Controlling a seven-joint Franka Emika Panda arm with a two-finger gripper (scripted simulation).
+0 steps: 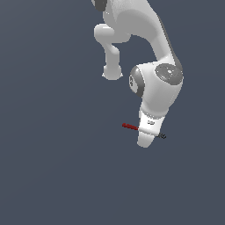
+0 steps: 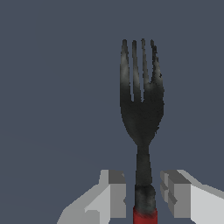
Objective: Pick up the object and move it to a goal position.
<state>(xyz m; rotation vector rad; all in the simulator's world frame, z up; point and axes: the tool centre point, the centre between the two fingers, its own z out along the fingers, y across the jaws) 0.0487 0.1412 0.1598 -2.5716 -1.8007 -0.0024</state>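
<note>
Gripper [image 2: 143, 197] fingers [image 2: 114, 194] straddle the fork [image 2: 142, 109], spread, gaps on both sides, no grip. Fork between them, tines pointing to 12 o'clock, red handle at 6.

One fork [image 2: 141, 109] with four tines, a black shaft and a red handle. One arm [image 1: 154, 66]. One tool [image 2: 144, 197] with two fingers [image 2: 114, 192].
</note>
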